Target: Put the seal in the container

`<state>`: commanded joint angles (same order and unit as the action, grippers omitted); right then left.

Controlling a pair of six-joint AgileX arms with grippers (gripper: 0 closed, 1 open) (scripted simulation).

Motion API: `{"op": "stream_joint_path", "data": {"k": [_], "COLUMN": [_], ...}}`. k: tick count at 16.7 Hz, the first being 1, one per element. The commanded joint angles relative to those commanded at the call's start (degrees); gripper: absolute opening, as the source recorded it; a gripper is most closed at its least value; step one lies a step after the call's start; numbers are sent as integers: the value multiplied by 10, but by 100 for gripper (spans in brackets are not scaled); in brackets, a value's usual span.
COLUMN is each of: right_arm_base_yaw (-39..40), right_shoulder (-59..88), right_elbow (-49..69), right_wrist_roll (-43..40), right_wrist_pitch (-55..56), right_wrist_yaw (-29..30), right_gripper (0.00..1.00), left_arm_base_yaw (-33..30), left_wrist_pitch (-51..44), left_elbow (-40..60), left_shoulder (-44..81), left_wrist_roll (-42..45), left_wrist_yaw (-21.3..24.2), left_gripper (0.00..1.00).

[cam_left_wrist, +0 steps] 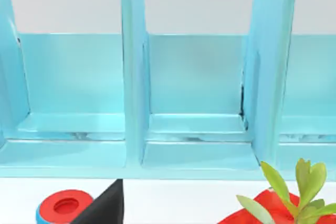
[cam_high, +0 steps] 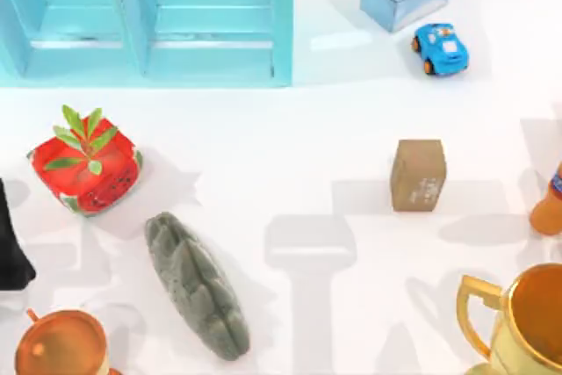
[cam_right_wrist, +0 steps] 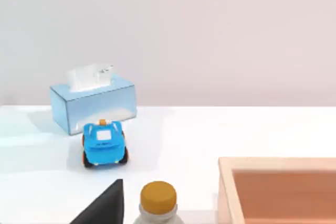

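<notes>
Of the right pincer (cam_right_wrist: 105,207) just a dark wedge shows in its wrist view, so I cannot tell whether it is released or clenched; the same goes for the left pincer (cam_left_wrist: 106,206), a like wedge in front of the turquoise rack (cam_left_wrist: 199,103). Neither holds the seal (cam_high: 418,175), which lies alone on the white surface (cam_high: 307,147), untouched, one narrow face bearing faint white marks. Judging by that, the step in hand is the reach for it, and the right arm is the nearer choice. To do it well, the pincer should come down from straight above the seal, squared to its two long flat sides, and close around its middle so the block does not twist. The space about the seal is bare, so the descent has room. The orange bottle (cam_high: 549,204) stands to the right of the seal, and the gold cup (cam_high: 518,322) sits nearer the front edge than the seal; both deserve a clear berth. The right wrist camera looks level past a yellow-capped bottle (cam_right_wrist: 157,198) to the blue toy car (cam_right_wrist: 104,144) and the tissue box (cam_right_wrist: 94,103), both beyond the seal, so that arm seems held low and back. An open peach box (cam_right_wrist: 227,182) in that view is probably the container. The left arm (cam_high: 13,234) is parked far left of the seal.
</notes>
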<state>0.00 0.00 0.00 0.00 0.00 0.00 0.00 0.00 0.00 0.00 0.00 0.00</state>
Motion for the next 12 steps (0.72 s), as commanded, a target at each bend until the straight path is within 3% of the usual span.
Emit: {"op": "stream_joint_path", "data": {"k": [6,12], "right_arm_base_yaw": [13,71], "right_shoulder": [59,323], "right_elbow": [58,316], "right_wrist_roll": [14,68], "right_wrist_pitch": [-47,-224], "right_wrist_yaw": [3,8], "right_gripper": [100,100], "left_arm_base_yaw": [0,0], "left_wrist_pitch": [0,0], "left_elbow": [0,0], "left_shoulder": [0,0], "left_wrist_roll": [0,0], "left_wrist_yaw": [0,0], "left_gripper": [100,100]}}
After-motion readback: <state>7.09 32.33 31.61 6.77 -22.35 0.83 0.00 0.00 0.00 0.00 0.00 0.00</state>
